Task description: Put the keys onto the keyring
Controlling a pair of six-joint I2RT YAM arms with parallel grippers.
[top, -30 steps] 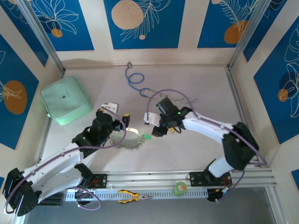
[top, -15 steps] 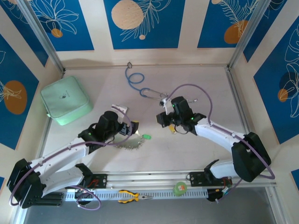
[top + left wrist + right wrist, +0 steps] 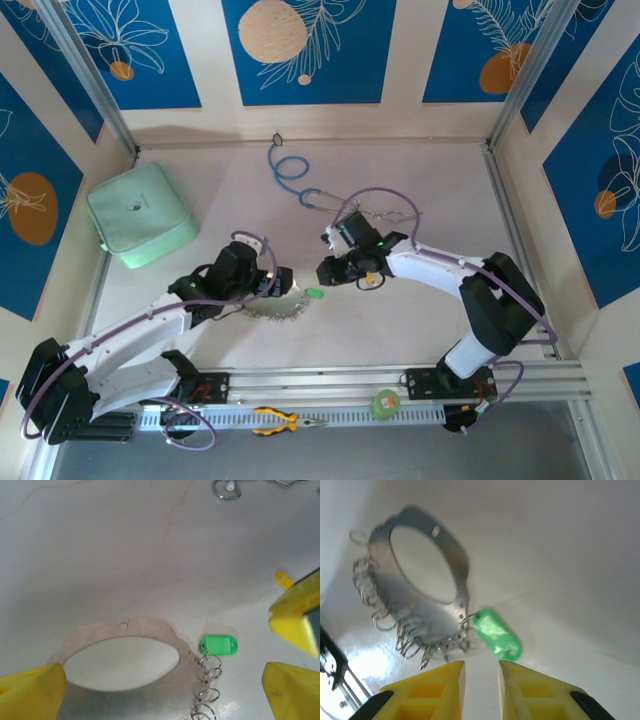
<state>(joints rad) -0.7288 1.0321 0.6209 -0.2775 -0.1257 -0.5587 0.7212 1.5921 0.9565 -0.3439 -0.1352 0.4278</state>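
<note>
The keyring (image 3: 268, 306) lies on the table (image 3: 420, 330) near its middle, with a key (image 3: 313, 294) touching the rings at its right edge. The stethoscope (image 3: 292, 178) lies behind them toward the back wall. The pouch (image 3: 140, 215) lies well to the left, and the pliers (image 3: 287, 421) rest on the strip (image 3: 345, 416) along the near edge.

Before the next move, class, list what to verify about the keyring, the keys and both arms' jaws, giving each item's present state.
1. Keyring lies on the table: ok.
2. Jaws of the left arm wide open, keyring ahead between them: ok.
3. Jaws of the right arm narrowly apart, empty, facing the green key: ok.
4. Green key threaded on a ring: cannot tell; it touches one.
5. Yellow key located: cannot tell; a small yellow piece lies beyond the green key.
</note>
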